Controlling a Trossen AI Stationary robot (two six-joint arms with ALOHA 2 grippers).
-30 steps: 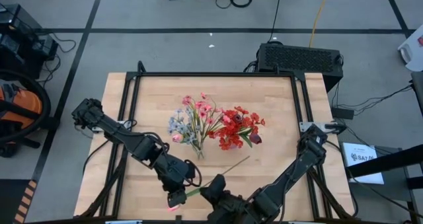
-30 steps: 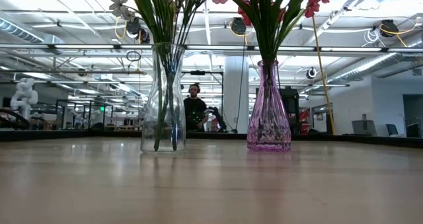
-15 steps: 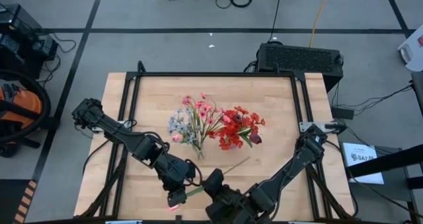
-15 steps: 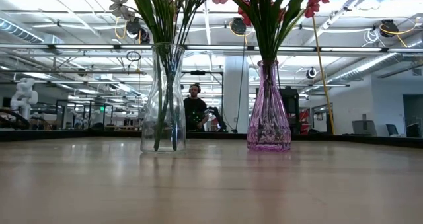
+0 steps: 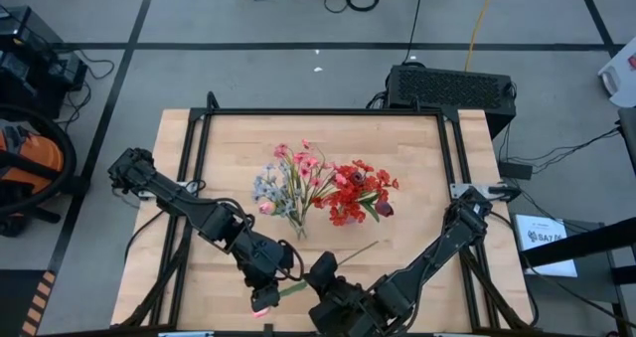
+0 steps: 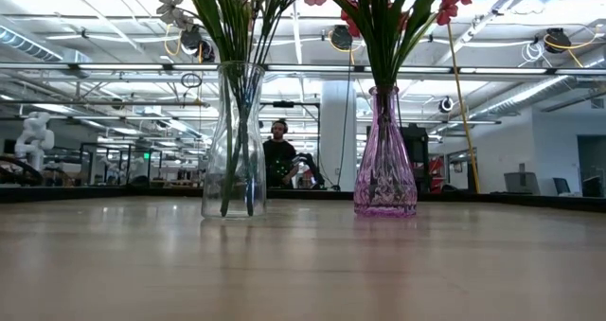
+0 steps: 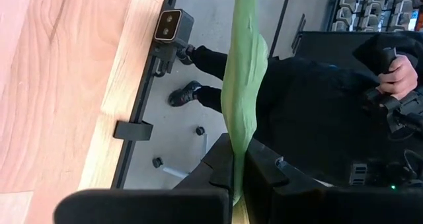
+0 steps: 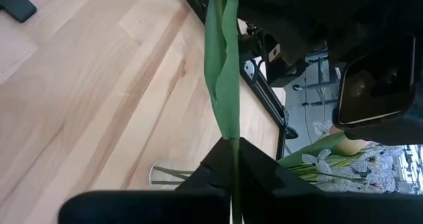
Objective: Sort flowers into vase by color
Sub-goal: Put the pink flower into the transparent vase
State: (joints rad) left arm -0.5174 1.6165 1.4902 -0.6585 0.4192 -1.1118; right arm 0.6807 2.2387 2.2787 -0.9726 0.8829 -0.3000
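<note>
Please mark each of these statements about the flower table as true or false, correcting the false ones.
1. Both grippers are shut on the same green stem. True: the left gripper and right gripper both pinch the loose stem near the table's front edge.
2. The red flowers stand in the clear vase. False: the red flowers are in the purple vase; the clear vase holds the pink and pale flowers.
3. The two vases stand side by side mid-table. True.
4. Several loose stems lie on the wood. False: only the one held stem is outside the vases.
5. The left gripper hovers over the vases. False: it is near the front edge.
</note>
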